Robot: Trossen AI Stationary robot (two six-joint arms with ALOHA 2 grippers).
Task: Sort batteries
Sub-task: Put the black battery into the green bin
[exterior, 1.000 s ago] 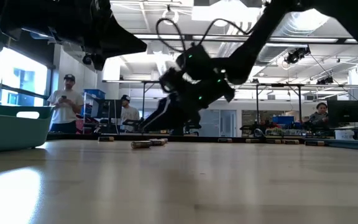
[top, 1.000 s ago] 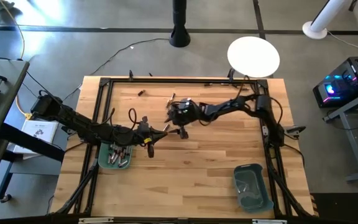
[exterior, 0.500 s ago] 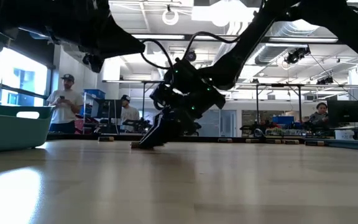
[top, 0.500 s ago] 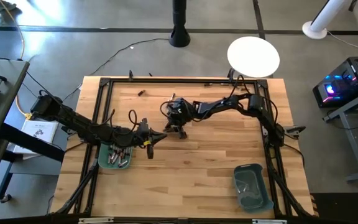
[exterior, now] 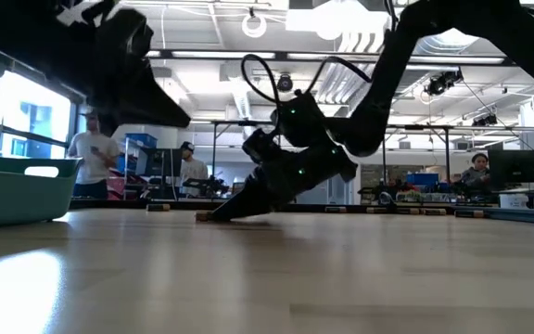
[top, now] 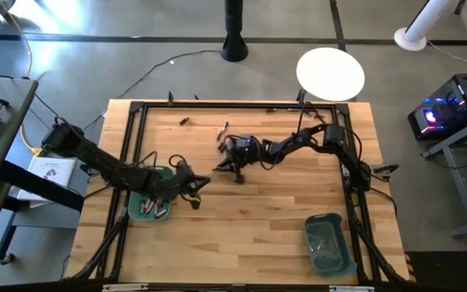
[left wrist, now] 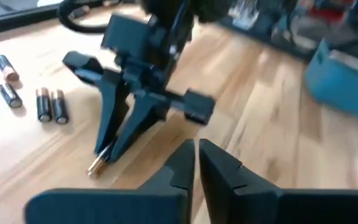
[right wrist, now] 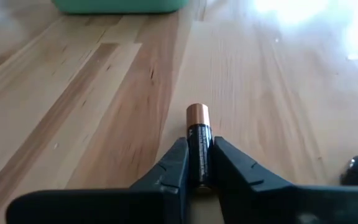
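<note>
A battery [right wrist: 197,134], black with a copper end, sits between the fingers of my right gripper [right wrist: 197,163], which is low over the middle of the wooden table [top: 258,211]; the left wrist view also shows this battery [left wrist: 97,163]. My left gripper [left wrist: 196,157] is shut and empty, hovering at the right rim of the left teal bin [top: 151,204], which holds several batteries. Several loose batteries [left wrist: 50,104] lie flat on the table beyond my right gripper. My right gripper pinches the battery's black body [right wrist: 198,149] between its two fingers, which lie along the battery. The copper end [right wrist: 197,115] sticks out past the fingertips. The fingers slant down from the table's right side, and the battery's free end [left wrist: 95,167] is at the tabletop.
A second teal bin [top: 329,243] stands at the near right corner. Single batteries [top: 183,120] lie near the far edge. A black frame [top: 136,109] borders the table. People stand in the room beyond the far edge [exterior: 95,162].
My right gripper has come down to the tabletop and shut on the battery. My left gripper has drawn back slightly toward the left bin.
</note>
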